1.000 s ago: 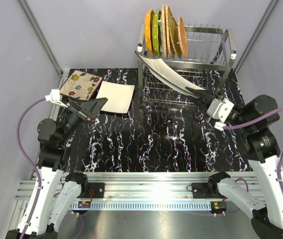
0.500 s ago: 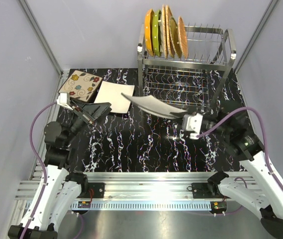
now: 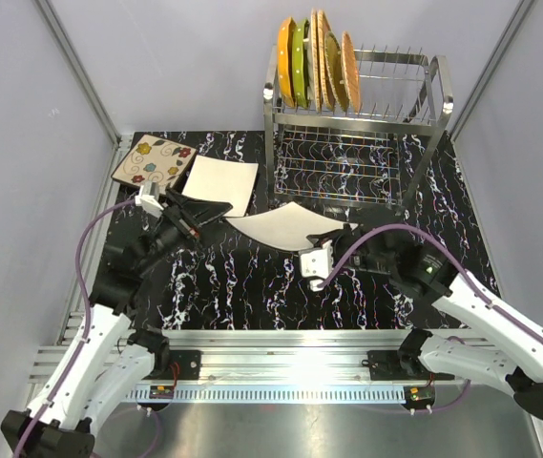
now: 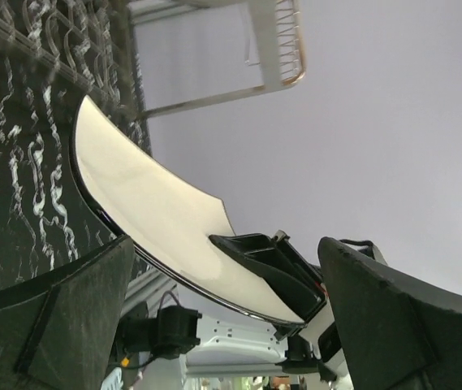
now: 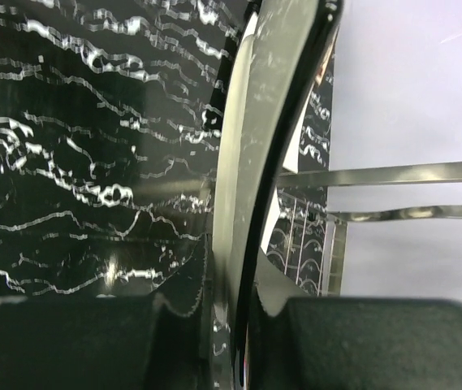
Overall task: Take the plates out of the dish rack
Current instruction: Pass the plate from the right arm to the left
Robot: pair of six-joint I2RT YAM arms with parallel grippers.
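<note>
As far as I can count from above, three plates are out of the dish rack (image 3: 386, 118). A floral square plate (image 3: 154, 159) and a white square plate (image 3: 220, 181) lie flat, side by side at the far left of the black marbled table (image 3: 252, 286). A third, the cream plate (image 3: 285, 226), is carried high over the middle. On the rack's top tier more plates stand on edge in one tight row: an orange plate (image 3: 285, 59), a green plate (image 3: 300, 59) and several wicker plates (image 3: 321, 57). That makes five or six, packed too close for a sure count.

I have two arms in play. The right arm stretches from the near right corner toward the centre, wrist pointing left. The left arm rises from its base, elbow bent, forearm angled forward and to the right.

The right gripper (image 3: 336, 240) pinches the cream plate at its near right edge. My right wrist view shows the plate edge-on between the two fingers (image 5: 133, 341). The plate sits tilted just in front of the rack, its far left corner close to the white square plate. The left gripper (image 3: 209, 207) is spread wide with nothing in it, pointing at the cream plate's left end. Whether it touches, I cannot tell.
</note>
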